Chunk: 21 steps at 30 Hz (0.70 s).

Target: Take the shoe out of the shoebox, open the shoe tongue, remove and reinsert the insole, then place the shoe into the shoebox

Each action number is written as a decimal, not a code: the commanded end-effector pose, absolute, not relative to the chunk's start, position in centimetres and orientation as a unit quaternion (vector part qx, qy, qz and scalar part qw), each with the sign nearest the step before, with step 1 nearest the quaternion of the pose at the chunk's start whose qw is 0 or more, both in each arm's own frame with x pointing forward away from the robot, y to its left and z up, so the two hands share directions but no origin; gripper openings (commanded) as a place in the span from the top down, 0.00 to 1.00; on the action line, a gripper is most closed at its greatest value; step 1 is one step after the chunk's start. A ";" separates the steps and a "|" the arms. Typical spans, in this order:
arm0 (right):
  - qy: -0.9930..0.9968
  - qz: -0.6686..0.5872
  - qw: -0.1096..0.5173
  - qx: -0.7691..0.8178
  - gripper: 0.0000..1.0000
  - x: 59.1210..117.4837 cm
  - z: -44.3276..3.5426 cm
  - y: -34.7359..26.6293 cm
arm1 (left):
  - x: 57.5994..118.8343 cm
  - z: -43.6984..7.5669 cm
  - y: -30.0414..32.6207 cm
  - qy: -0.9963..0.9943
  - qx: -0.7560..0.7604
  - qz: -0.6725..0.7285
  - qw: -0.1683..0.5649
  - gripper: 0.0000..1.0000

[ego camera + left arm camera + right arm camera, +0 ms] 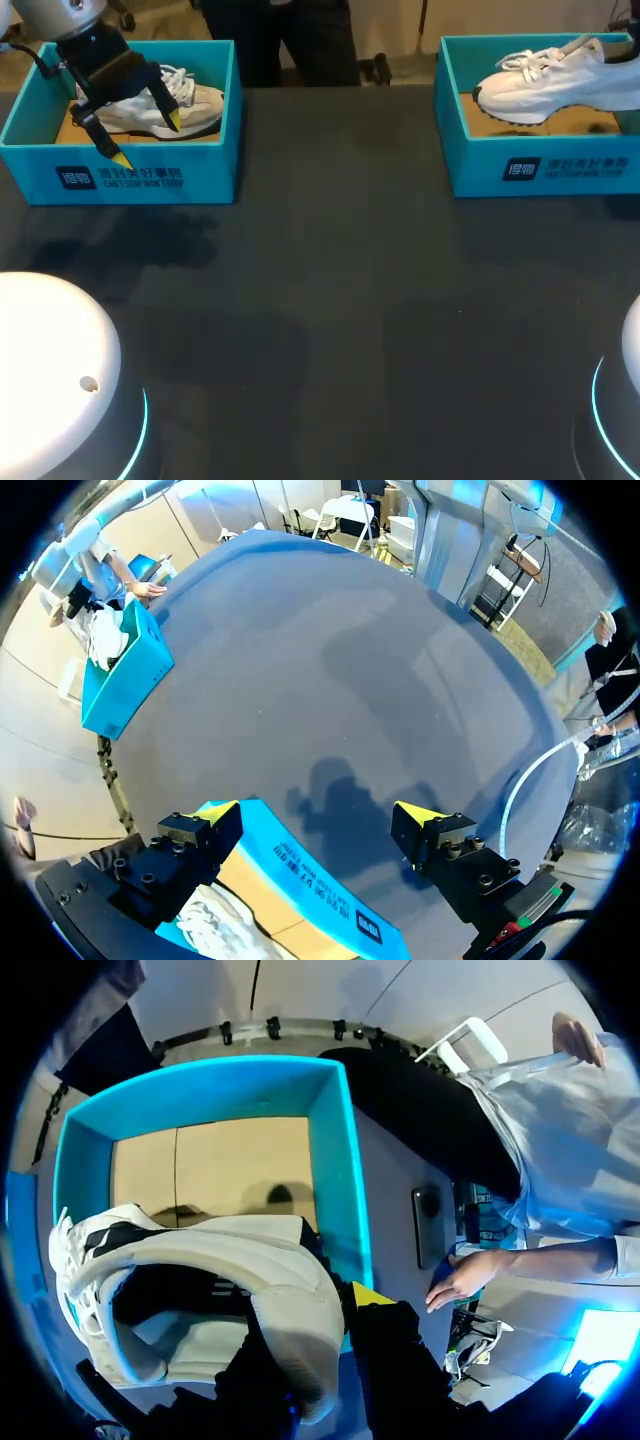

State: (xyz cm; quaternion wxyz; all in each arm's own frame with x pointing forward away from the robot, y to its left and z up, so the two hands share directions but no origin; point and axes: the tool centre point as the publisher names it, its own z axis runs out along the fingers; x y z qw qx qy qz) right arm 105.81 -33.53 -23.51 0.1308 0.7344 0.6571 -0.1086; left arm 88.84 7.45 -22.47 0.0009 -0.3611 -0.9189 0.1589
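White shoe hung above a teal cardboard shoebox.
Right gripper clenched its padded heel; left gripper, released, straddled the 2nd shoebox's wall.

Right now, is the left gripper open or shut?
Open. The left gripper's two yellow fingertips stand far apart over the left shoebox's front wall, and nothing is clamped between them.

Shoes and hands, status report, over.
Left hand open, over left shoebox, left shoe inside. Right hand shut on right shoe heel, above right shoebox. Nothing blocking the lift.
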 end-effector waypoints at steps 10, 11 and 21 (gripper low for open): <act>0.656 -0.091 0.117 0.740 1.00 104.4 -25.4 -33.8 | 88.9 -22.5 7.5 -0.919 -0.362 0.158 0.001 0.00; 0.656 -0.092 0.116 0.740 1.00 104.2 -25.4 -33.8 | 88.9 -22.5 7.5 -0.919 -0.362 0.158 0.001 0.00; 0.661 -0.093 0.109 0.736 1.00 102.6 -26.3 -33.2 | 88.9 -22.5 7.5 -0.919 -0.362 0.158 0.001 0.00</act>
